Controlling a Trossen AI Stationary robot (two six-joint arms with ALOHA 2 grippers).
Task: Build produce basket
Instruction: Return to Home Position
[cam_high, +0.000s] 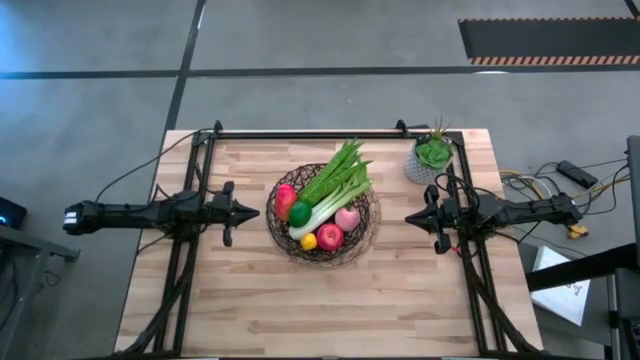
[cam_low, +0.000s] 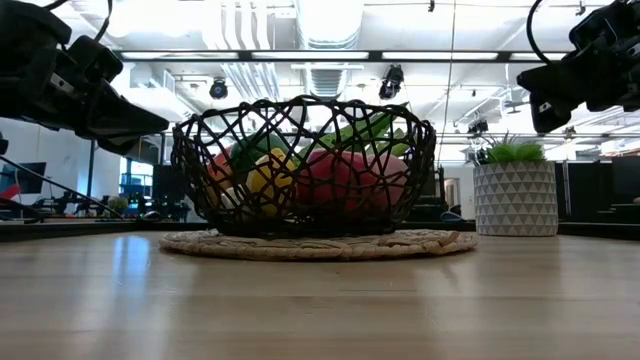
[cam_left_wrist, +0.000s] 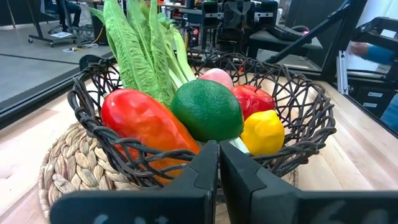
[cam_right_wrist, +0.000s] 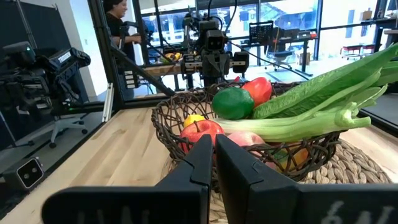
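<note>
We see the basket (cam_high: 367, 236) in the middle of the desk (cam_high: 250, 300). It sits on its pale woven base (cam_low: 320, 244). All the produce is inside the basket.

The red-orange fruit (cam_high: 285, 199) lies on the basket's left side. The lime (cam_high: 299, 212) touches it, a bit nearer the middle. The lemon (cam_high: 308, 241) and the red fruit (cam_high: 329, 236) sit side by side at the basket's near edge, the one that faces the low camera. The pink fruit (cam_high: 347, 218) is just behind the red fruit. The celery stalk (cam_high: 322, 207) lies slanted across the middle of the basket. The long green vegetable (cam_high: 342, 168) lies beside it, and its leafy end pokes out over the basket's far rim. The white end of the celery seems to touch the lemon, but we cannot be sure from above.

The left gripper (cam_high: 257, 211) hangs just beside the basket's left rim, up off the desk. Its fingers (cam_left_wrist: 200, 177) are pressed together and hold nothing. The right gripper (cam_high: 408, 216) is near the basket's right side, a little farther off, and it is raised too. Its fingers (cam_right_wrist: 198, 165) are squeezed tight with nothing between them.

A small grey pot (cam_high: 418, 168) with a green plant (cam_high: 434, 150) stands behind the basket on the right, apart from it.
</note>
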